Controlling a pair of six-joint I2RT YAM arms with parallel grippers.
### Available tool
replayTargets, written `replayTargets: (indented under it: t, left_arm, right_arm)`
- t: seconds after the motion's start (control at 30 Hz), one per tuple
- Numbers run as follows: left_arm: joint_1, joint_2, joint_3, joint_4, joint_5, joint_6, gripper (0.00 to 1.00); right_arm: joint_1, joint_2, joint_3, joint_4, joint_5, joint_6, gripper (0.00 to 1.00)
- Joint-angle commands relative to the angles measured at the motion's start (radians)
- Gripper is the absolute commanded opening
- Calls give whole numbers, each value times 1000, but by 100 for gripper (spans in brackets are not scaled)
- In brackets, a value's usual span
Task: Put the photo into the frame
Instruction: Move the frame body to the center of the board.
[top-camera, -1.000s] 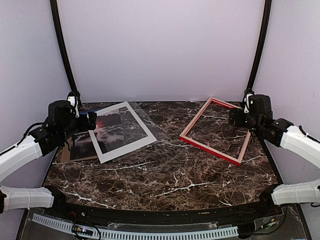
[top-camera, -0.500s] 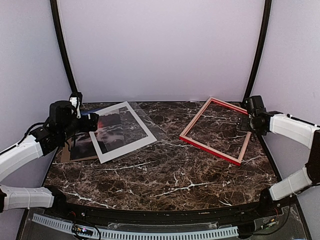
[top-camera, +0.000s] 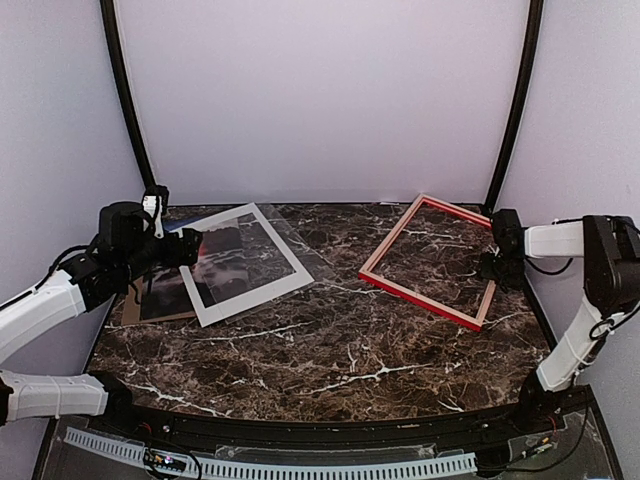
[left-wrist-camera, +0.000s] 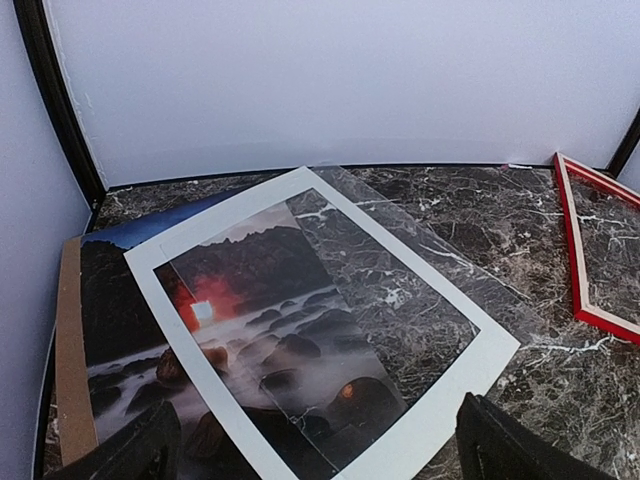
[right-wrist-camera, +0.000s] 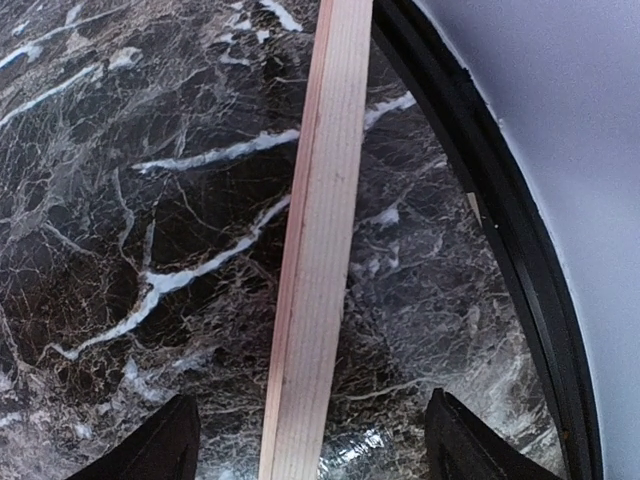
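The photo (left-wrist-camera: 115, 330), a dark misty landscape with a red glow, lies at the table's left (top-camera: 165, 293), partly under a white mat (top-camera: 250, 262). My left gripper (top-camera: 185, 250) hovers over its left part, open, both fingers wide apart above the mat's near edge (left-wrist-camera: 320, 450) with nothing between them. The frame (top-camera: 420, 298), red with pale wood edges, lies flat at the right. My right gripper (top-camera: 495, 268) is low over its right rail (right-wrist-camera: 320, 200). That gripper (right-wrist-camera: 312, 445) is open and straddles the pale rail with a gap on each side.
A clear sheet (left-wrist-camera: 450, 270) lies slanted under the mat's right side. A brown backing board (left-wrist-camera: 68, 370) sticks out beneath the photo at the left. The table's black rim (right-wrist-camera: 480, 190) and the wall run close beside the frame's right rail.
My right arm has swung outward and brought its gripper down over the frame's right rail. My left gripper has crept slightly right over the photo, now just left of the red glow in the top view.
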Motion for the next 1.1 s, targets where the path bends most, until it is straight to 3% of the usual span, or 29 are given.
replayTargets:
  t: [0.0, 0.53, 0.9, 1.07]
  left_arm:
    - [-5, -29, 28, -12, 26, 2, 99]
    - [-5, 28, 52, -55, 11, 29, 99]
    - [-5, 52, 55, -68, -4, 72, 99]
    - [-5, 61, 64, -76, -23, 83, 99]
  right_arm:
    - [-19, 39, 39, 47, -78, -18, 75]
    - [-19, 48, -43, 52, -219, -115, 22]
    - [76, -94, -154, 14, -188, -112, 4]
    - [153, -69, -161, 6, -155, -129, 4]
